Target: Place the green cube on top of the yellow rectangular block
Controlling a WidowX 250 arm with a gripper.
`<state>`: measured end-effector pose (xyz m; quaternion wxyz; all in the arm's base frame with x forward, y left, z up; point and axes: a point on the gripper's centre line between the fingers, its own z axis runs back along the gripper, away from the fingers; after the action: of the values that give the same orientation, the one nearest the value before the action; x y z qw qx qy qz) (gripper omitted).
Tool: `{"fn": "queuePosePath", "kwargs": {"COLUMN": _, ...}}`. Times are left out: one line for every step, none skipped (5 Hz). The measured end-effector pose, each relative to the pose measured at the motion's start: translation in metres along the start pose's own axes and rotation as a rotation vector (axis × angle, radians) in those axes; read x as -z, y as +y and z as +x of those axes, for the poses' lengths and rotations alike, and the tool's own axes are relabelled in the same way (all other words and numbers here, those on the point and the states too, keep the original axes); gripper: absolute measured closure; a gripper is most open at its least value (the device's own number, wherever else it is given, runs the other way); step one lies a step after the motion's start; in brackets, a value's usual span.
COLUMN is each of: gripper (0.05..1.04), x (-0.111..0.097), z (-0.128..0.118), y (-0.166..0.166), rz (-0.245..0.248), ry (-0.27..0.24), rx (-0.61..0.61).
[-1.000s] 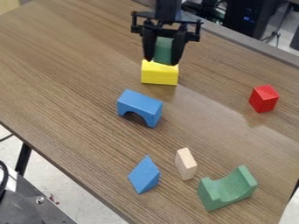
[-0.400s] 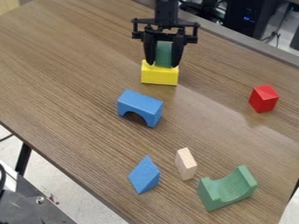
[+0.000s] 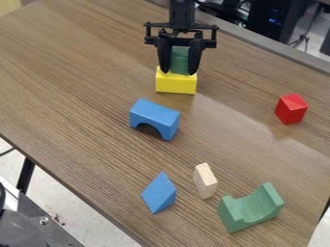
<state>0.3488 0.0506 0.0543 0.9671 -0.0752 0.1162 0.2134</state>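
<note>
At the top centre of the camera view hangs my gripper (image 3: pixel 179 71), shut on a small green block (image 3: pixel 180 60) held between its two fingers. Right beneath is a yellow block (image 3: pixel 176 83) lying on the table; the green block's lower end meets the yellow block's top edge in view, and whether it rests there I cannot tell. A blue arch block (image 3: pixel 155 118) stands below and slightly left of the yellow one.
On the wooden table (image 3: pixel 84 87) are a red block (image 3: pixel 291 109) at the right, a blue triangular block (image 3: pixel 159 193), a pale wooden block (image 3: pixel 205 181) and a green curved block (image 3: pixel 251 208) toward the front. Computer equipment (image 3: pixel 274 19) stands behind the far edge.
With the green block between its fingers, my gripper has come slightly lower over the yellow block. The blocks on the table have not moved.
</note>
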Motion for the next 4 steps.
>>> {"fn": "queuePosePath", "kwargs": {"gripper": 0.508, "x": 0.0006, "z": -0.0086, "y": 0.0041, "rz": 0.016, "ry": 0.008, "rx": -0.001}}
{"fn": "queuePosePath", "kwargs": {"gripper": 0.508, "x": 0.0000, "z": -0.0121, "y": 0.0067, "rz": 0.027, "ry": 0.004, "rx": -0.007}}
{"fn": "queuePosePath", "kwargs": {"gripper": 0.437, "x": -0.0008, "z": -0.0148, "y": 0.0084, "rz": 0.035, "ry": 0.003, "rx": -0.010}}
{"fn": "queuePosePath", "kwargs": {"gripper": 0.148, "x": -0.0012, "z": -0.0168, "y": 0.0094, "rz": 0.045, "ry": 0.016, "rx": 0.013}}
